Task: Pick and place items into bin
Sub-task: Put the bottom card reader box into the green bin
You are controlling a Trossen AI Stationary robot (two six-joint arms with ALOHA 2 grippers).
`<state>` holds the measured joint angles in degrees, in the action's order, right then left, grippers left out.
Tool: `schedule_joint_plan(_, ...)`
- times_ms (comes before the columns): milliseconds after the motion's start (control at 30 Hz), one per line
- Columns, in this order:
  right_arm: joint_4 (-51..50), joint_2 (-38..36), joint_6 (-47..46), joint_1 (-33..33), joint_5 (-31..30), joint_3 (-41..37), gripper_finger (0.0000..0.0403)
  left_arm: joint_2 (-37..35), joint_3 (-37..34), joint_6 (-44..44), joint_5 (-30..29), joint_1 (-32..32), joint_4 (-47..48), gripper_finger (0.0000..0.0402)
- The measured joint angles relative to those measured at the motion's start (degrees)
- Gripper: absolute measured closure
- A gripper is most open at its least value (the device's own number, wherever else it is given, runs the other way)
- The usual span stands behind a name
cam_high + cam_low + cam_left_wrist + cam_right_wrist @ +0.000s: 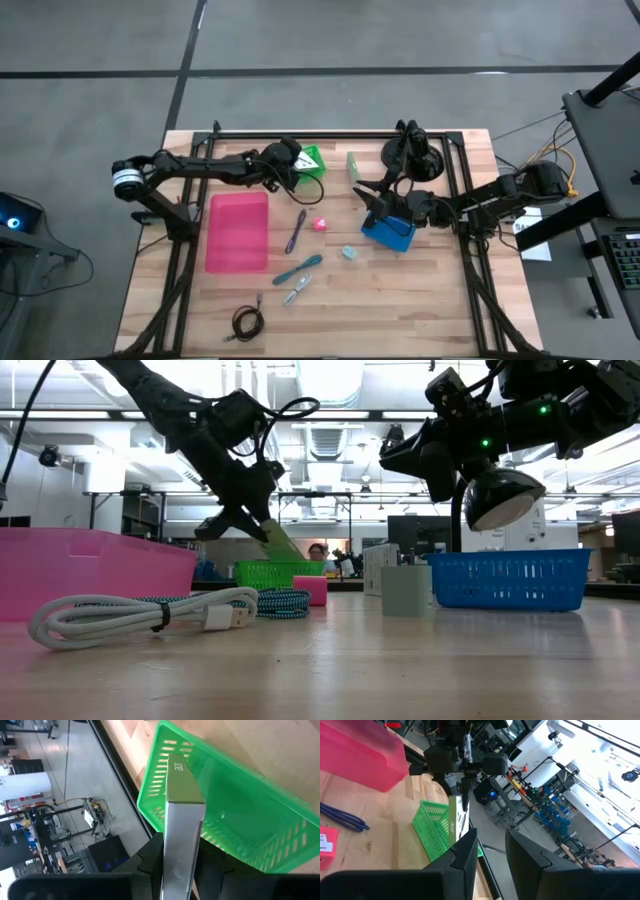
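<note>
My left gripper [180, 857] is shut on the white bar [182, 805] and hangs over the green basket [240, 820], also seen near the table's far edge [310, 160]. My right gripper [490, 852] is open and empty above the blue basket [390, 232]. On the wood lie the purple-blue braided cable, the pink-red piece [320, 224], the pale blue bit [349, 253], the teal braided cable, the white cable [295, 293] and the black coiled cable [247, 322]. The pale green block [353, 165] stands on the table next to the green basket. My left gripper pinches the white bar's near end [176, 865] between its two fingers [150, 865], one on each broad side. The bar runs forward out of the fingers, lifted clear and slanting down, its free end [283, 548] close over the green basket's rim.
A pink bin [238, 232] stands left of the loose items. A black lamp-like stand [413, 155] rises by the far edge behind the right arm. A white cable [140, 615] and a braided teal cable [285, 602] lie in the low view's foreground. Bare wood shows at the near right.
</note>
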<state>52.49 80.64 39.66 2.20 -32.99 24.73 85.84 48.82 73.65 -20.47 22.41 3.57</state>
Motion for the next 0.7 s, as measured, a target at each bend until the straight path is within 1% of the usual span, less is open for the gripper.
schedule_joint_plan(200,0.0,0.0,0.0,0.0,0.0,0.0,0.0321,0.0,-0.1,0.0,-1.3,0.0,0.0,0.0329)
schedule_joint_plan(467,0.0,0.0,0.0,0.0,0.0,0.0,0.0316,0.0,-0.1,0.1,-1.5,0.0,0.0,0.0324)
schedule_joint_plan(567,0.0,0.0,0.0,0.0,0.0,0.0,0.0318,0.0,-0.1,-0.4,-1.7,0.0,0.0,0.0302)
schedule_joint_plan(700,0.0,0.0,0.0,0.0,0.0,0.0,0.0323,0.0,0.0,-2.8,-2.6,0.0,-0.1,0.0251)
